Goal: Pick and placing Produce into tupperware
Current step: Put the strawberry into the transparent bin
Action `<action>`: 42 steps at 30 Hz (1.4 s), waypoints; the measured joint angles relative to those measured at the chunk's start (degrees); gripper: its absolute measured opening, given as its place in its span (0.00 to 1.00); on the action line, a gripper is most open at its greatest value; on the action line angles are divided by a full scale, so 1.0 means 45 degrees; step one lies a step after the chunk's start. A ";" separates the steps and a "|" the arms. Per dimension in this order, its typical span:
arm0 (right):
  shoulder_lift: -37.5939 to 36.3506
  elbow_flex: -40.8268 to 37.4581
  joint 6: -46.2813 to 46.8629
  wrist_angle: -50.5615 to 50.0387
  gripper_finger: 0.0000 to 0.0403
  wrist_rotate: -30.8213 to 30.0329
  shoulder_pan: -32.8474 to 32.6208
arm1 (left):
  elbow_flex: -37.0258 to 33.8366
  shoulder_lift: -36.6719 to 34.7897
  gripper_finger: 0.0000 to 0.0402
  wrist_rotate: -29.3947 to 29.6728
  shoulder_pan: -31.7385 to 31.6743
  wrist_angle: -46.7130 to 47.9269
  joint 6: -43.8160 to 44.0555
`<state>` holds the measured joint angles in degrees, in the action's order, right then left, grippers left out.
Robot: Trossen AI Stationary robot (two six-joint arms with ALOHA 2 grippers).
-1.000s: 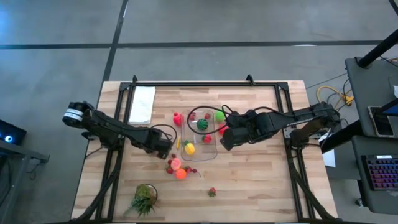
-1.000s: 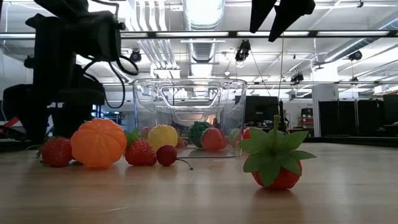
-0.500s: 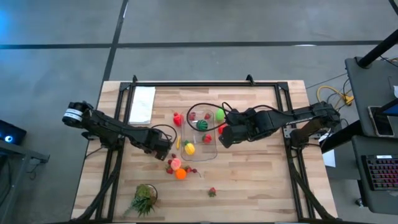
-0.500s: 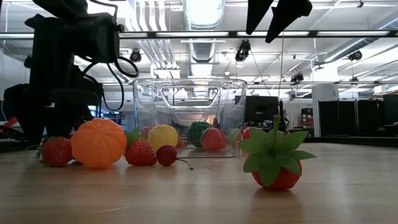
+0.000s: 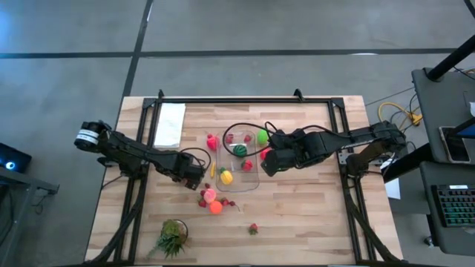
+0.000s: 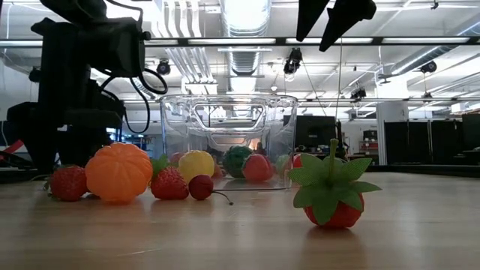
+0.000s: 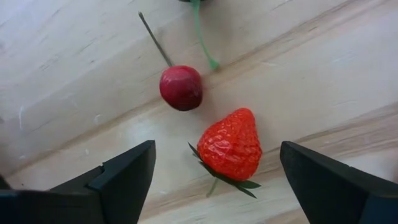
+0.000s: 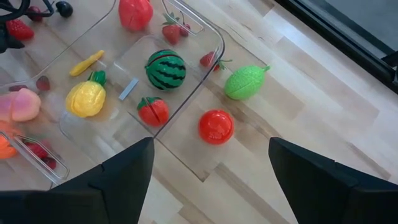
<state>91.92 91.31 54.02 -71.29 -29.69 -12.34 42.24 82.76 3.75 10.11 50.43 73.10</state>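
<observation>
Filling the lower middle of the high view, the wooden bench [image 5: 297,215] carries the clear tupperware [image 5: 256,180] near its middle, with produce both inside it and scattered around it.

Container contents, seen from the right wrist: a striped watermelon [image 8: 165,69], a yellow pineapple-like piece [image 8: 86,99] and a small tomato [image 8: 153,111] lie inside.

Arms: the right tool [image 5: 268,165] hangs above the container's right edge, jaws apart and holding nothing. The left tool [image 5: 195,180] sits low at the container's left side, jaws likewise apart and empty, with a strawberry [image 7: 231,145] lying between its fingers [image 7: 124,177] and a cherry [image 7: 181,87] just beyond.

Pieces outside the container: a red ball [image 8: 216,126] and a green fruit [image 8: 244,82] lie just beside the right wall; an orange piece [image 6: 118,173] and a leafy-topped red piece [image 6: 331,196] rest nearer the front.

Judged progress: roughly a third done; several pieces on both sides remain, the strawberry probably next.

Off-task: a leafy tuft [image 5: 171,237] and a white paper [image 5: 170,124].
</observation>
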 joint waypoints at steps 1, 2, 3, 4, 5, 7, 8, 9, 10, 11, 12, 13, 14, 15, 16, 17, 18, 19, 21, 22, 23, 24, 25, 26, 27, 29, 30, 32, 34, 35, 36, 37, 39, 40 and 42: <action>0.0000 0.0000 0.0000 0.0006 0.77 0.0000 0.0000 | 0.0000 0.0000 0.79 0.0000 -0.0005 0.0000 -0.0004; 0.0000 0.0000 0.0000 0.0013 0.77 0.0000 0.0000 | -0.0016 0.0000 0.76 0.0019 -0.0005 -0.0008 -0.0005; 0.0000 0.0000 0.0000 0.0010 0.77 0.0000 0.0000 | -0.0035 0.0000 0.74 0.0054 -0.0002 -0.0001 -0.0005; 0.0000 0.0000 0.0000 0.0015 0.77 0.0000 0.0000 | -0.0053 0.0000 0.71 0.0092 -0.0005 0.0008 -0.0005; 0.0000 0.0000 0.0000 0.0015 0.77 0.0000 0.0000 | -0.0066 0.0000 0.69 0.0138 -0.0005 0.0004 -0.0005; 0.0000 0.0000 0.0000 0.0018 0.77 0.0000 0.0000 | -0.0092 0.0004 0.64 0.0194 -0.0005 -0.0024 -0.0005; 0.0000 0.0000 0.0000 0.0019 0.77 0.0000 0.0000 | -0.0092 0.0053 0.62 0.0202 -0.0005 -0.0038 -0.0005; 0.0000 0.0000 0.0000 0.0019 0.76 0.0002 0.0000 | -0.0092 0.0097 0.60 0.0223 -0.0005 -0.0077 -0.0005; 0.0000 0.0000 0.0000 0.0019 0.76 0.0003 0.0000 | -0.0101 0.0111 0.59 0.0228 -0.0005 -0.0105 -0.0005; 0.0000 0.0000 0.0000 0.0017 0.76 0.0002 0.0000 | -0.0102 0.0167 0.58 0.0237 -0.0005 -0.0115 -0.0005; 0.0000 0.0000 0.0000 0.0021 0.76 0.0003 0.0000 | -0.0096 0.0241 0.57 0.0243 -0.0005 -0.0129 -0.0008; 0.0000 0.0000 0.0000 0.0028 0.76 0.0002 0.0000 | -0.0092 0.0285 0.56 0.0238 -0.0005 -0.0139 -0.0008; 0.0000 0.0000 0.0000 0.0028 0.76 0.0005 0.0000 | -0.0092 0.0291 0.55 0.0236 -0.0005 -0.0180 -0.0010; 0.0000 0.0000 0.0000 0.0026 0.76 0.0001 0.0000 | -0.0092 0.0273 0.54 0.0241 -0.0005 -0.0189 -0.0010; 0.0000 0.0000 0.0000 0.0036 0.77 0.0000 0.0000 | -0.0094 0.0267 0.52 0.0243 -0.0003 -0.0175 -0.0010; 0.0000 0.0000 0.0000 0.0049 0.77 0.0003 0.0000 | -0.0097 0.0272 0.51 0.0240 -0.0005 -0.0172 -0.0010; 0.0000 0.0000 0.0000 0.0053 0.77 0.0000 0.0000 | -0.0097 0.0272 0.50 0.0244 -0.0005 -0.0195 -0.0010; 0.0000 0.0000 0.0000 0.0054 0.77 0.0004 0.0000 | -0.0097 0.0271 0.48 0.0248 -0.0005 -0.0193 -0.0010; 0.0000 0.0000 0.0000 0.0068 0.76 0.0000 0.0000 | -0.0097 0.0272 0.46 0.0248 -0.0005 -0.0208 -0.0025; 0.0004 0.0000 -0.0004 0.0063 0.76 0.0000 0.0000 | -0.0097 0.0272 0.44 0.0248 -0.0005 -0.0236 -0.0024; 0.0000 0.0000 -0.0009 0.0067 0.76 0.0000 0.0000 | -0.0097 0.0272 0.42 0.0248 -0.0005 -0.0267 -0.0029; 0.0003 0.0000 -0.0010 0.0068 0.75 0.0000 0.0000 | -0.0097 0.0272 0.41 0.0248 -0.0005 -0.0341 -0.0038; 0.0002 0.0000 -0.0012 0.0063 0.75 0.0000 0.0000 | -0.0097 0.0272 0.39 0.0248 -0.0005 -0.0437 -0.0060; 0.0004 0.0000 -0.0015 0.0068 0.75 -0.0010 0.0000 | -0.0097 0.0272 0.37 0.0252 -0.0005 -0.0480 -0.0086; 0.0000 0.0000 -0.0015 0.0065 0.75 -0.0051 0.0000 | -0.0093 0.0272 0.35 0.0252 -0.0005 -0.0465 -0.0087; 0.0005 0.0000 -0.0019 0.0063 0.75 -0.0092 0.0000 | -0.0069 0.0272 0.32 0.0255 -0.0005 -0.0438 -0.0087; 0.0005 0.0000 -0.0024 0.0063 0.76 -0.0097 0.0000 | -0.0049 0.0272 0.30 0.0255 -0.0005 -0.0437 -0.0087; 0.0005 0.0000 -0.0034 0.0063 0.76 -0.0094 0.0000 | -0.0018 0.0272 0.28 0.0253 -0.0005 -0.0431 -0.0087; 0.0001 0.0000 -0.0053 0.0063 0.77 -0.0092 0.0000 | 0.0028 0.0272 0.27 0.0248 -0.0005 -0.0436 -0.0087; 0.0005 0.0000 -0.0053 0.0060 0.77 -0.0092 0.0000 | 0.0064 0.0272 0.27 0.0239 -0.0005 -0.0443 -0.0087; 0.0005 0.0000 -0.0061 0.0058 0.77 -0.0092 0.0000 | 0.0119 0.0272 0.27 0.0228 -0.0003 -0.0438 -0.0087; 0.0005 0.0000 -0.0098 0.0058 0.76 -0.0094 0.0000 | 0.0200 0.0272 0.27 0.0185 0.0000 -0.0432 -0.0087; 0.0005 0.0000 -0.0196 0.0058 0.76 -0.0092 0.0000 | 0.0382 0.0256 0.28 0.0129 0.0005 -0.0442 -0.0087; 0.0004 0.0000 -0.0253 0.0053 0.76 -0.0093 0.0000 | 0.0486 0.0231 0.28 0.0073 0.0005 -0.0427 -0.0087; 0.0005 0.0000 -0.0339 0.0058 0.75 -0.0093 -0.0001 | 0.0817 0.0166 0.29 0.0053 0.0005 -0.0434 -0.0104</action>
<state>91.94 91.31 52.50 -71.03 -30.11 -12.34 45.92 83.51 3.99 10.13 48.48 72.63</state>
